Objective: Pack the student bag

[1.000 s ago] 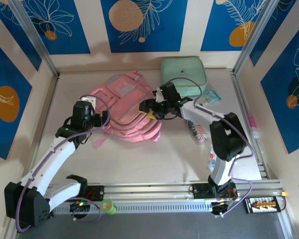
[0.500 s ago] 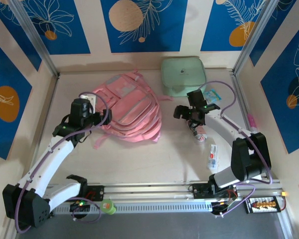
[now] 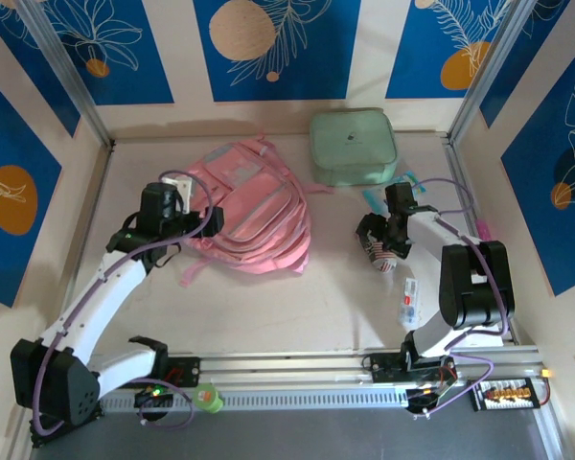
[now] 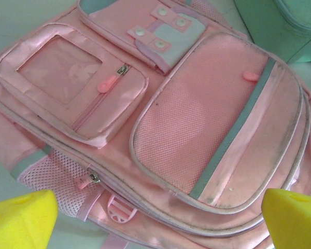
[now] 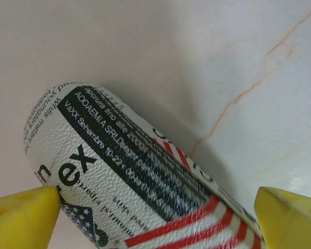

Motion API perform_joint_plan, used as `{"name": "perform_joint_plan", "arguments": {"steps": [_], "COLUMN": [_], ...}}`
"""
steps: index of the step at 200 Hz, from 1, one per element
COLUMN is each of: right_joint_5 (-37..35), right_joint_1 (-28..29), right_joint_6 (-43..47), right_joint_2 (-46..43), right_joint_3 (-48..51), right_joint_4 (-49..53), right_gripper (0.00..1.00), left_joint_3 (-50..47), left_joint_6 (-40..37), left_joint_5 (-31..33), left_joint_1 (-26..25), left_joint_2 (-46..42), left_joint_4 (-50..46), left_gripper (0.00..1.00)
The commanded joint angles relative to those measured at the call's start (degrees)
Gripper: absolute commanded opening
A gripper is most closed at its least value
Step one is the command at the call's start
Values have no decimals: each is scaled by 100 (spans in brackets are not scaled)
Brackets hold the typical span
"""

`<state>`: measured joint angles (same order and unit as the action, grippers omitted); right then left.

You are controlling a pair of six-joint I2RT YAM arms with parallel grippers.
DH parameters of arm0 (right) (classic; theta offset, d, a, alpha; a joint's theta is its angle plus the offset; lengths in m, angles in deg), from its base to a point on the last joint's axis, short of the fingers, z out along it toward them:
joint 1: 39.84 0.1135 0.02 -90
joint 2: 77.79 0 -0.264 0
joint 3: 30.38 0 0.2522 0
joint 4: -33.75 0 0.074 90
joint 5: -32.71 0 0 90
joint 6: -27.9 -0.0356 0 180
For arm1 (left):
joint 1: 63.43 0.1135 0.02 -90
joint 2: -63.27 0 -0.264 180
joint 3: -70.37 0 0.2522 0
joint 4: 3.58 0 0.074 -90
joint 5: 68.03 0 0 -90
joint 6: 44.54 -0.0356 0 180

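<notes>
In the overhead view the student bag, a large soft pink fabric backpack, lies flat left of centre, its left edge partly covered by the left gripper, whose fingers are too small here to judge. A mint-green rectangular zip case sits at the upper right of the bag. The right gripper hangs over a small printed roll at centre right, hiding its upper part. The left wrist view shows the bag's mesh pocket, clear window pocket and zip pulls, which the overhead view blurs. Here the left gripper has its yellow pads at the bottom corners, spread wide and holding nothing. The case is cut off at the upper right. In the right wrist view the white textured roll, with small dark print and red stripes, lies on the pale table, its lower end cut off. The right gripper straddles it with its jaws wide apart. The left pad sits right at the roll, but contact is unclear.
</notes>
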<state>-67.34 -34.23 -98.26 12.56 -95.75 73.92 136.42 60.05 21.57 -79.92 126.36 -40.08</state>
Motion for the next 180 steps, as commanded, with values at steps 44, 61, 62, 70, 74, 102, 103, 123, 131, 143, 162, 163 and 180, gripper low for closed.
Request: {"name": "perform_joint_plan", "arguments": {"steps": [44,61,62,70,74,102,103,123,131,143,162,163,180], "right_joint_5": [-187,-321,-326,-364,-387,-326,-324,-279,-270,-278,-299,-302,-322], "right_joint_1": [569,621,623,642,653,709,707,752,763,772,771,778,779], "right_joint_6": [-365,-365,-365,-383,-398,-564,-574,-698,-716,-717,-700,-699,-684], "right_joint_2": [-97,-62,-52,-39,-28,18,18,1,9,68,161,165,214], "right_joint_3": [116,108,108,108,103,138,136,200,205,189,143,139,133], "right_joint_4": [202,247,249,265,274,290,288,225,206,214,236,234,218], "right_gripper": [96,95,95,95,95,87,87,83,82,82,81,81,80], "left_joint_3": [248,246,242,245,243,249,252,256,271,298,381,384,430], "left_joint_6": [184,191,188,185,185,188,186,189,194,172,126,125,71], "left_joint_5": [-337,-348,-347,-346,-346,-363,-364,-380,-397,-461,-626,-636,-798], "left_joint_1": [71,67,67,67,67,67,67,67,67,65,50,45,10], "left_joint_2": [72,64,59,54,54,54,54,71,85,123,223,226,307], "left_joint_4": [183,174,174,166,158,138,138,115,104,65,-10,-10,-29], "left_gripper": [100,100,100,100,100,100,100,100,100,100,100,100,100]}}
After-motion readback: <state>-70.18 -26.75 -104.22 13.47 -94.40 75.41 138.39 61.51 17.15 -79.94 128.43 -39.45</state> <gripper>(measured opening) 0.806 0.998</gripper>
